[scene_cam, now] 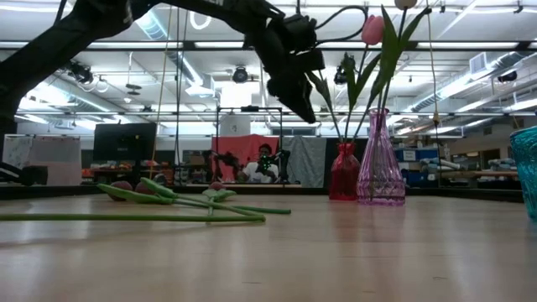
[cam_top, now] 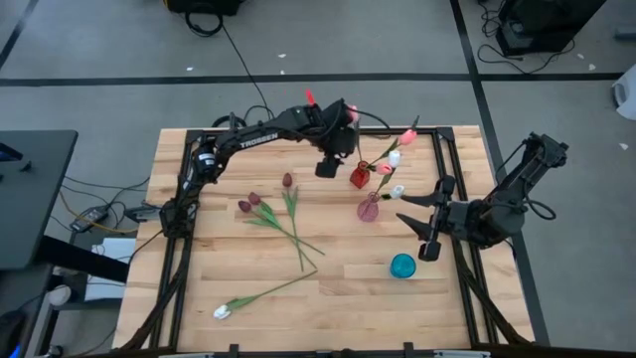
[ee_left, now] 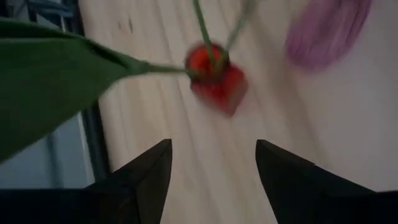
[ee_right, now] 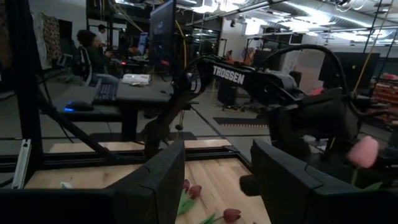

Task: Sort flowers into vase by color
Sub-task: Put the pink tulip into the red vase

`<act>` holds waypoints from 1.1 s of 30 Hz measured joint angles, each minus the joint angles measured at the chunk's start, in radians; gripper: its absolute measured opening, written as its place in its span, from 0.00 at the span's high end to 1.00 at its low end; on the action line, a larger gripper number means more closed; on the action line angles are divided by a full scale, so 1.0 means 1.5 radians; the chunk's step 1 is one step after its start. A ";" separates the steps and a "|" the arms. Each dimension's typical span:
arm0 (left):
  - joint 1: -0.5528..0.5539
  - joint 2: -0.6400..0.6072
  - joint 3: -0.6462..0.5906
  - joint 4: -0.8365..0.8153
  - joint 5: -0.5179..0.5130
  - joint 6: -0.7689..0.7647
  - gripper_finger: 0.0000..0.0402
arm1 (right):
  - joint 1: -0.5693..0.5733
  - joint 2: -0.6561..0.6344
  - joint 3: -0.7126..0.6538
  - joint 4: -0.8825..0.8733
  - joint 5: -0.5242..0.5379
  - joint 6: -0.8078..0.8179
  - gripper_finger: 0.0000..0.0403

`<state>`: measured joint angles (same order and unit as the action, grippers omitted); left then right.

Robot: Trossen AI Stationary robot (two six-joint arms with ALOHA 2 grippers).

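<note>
upright, pink tulip (cam_top: pixel 408 134) in red vase (cam_top: pixel 359 178)

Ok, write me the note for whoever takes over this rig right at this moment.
Left gripper: open, empty, above the small red glass vase.
Right gripper: open, empty, waiting at the table's right side.
Done: red vase holds flower stems; the pink glass vase holds white tulips.
Left: three dark maroon tulips lying mid-table and one white tulip near the front edge. The teal glass vase looks empty.
</note>
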<state>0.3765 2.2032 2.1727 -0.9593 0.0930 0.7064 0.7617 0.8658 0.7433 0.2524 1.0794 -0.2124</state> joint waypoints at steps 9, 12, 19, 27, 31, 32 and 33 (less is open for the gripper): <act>0.002 -0.032 0.002 -0.019 0.133 0.049 0.41 | -0.003 0.000 0.000 -0.008 0.000 -0.001 0.52; 0.004 -0.033 0.004 -0.027 0.184 0.050 0.41 | -0.004 0.000 0.000 -0.015 -0.002 0.002 0.52; 0.012 -0.056 0.024 -0.049 0.227 0.048 0.41 | -0.004 0.000 0.000 -0.021 -0.004 0.012 0.52; 0.021 -0.089 0.024 -0.065 0.268 0.046 0.55 | -0.004 0.000 0.000 -0.020 -0.005 0.017 0.52; 0.018 -0.092 0.024 -0.066 0.267 0.047 0.62 | -0.004 0.000 0.000 -0.020 -0.005 0.024 0.52; 0.018 -0.093 0.024 -0.065 0.264 0.048 0.64 | -0.003 0.000 0.000 -0.020 -0.007 0.025 0.52; 0.019 -0.093 0.024 -0.063 0.262 0.048 0.66 | -0.003 0.000 0.000 -0.020 -0.009 0.025 0.52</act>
<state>0.4049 2.0636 2.2082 -1.0533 0.4865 0.7784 0.7567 0.8658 0.7429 0.2226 1.0660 -0.1749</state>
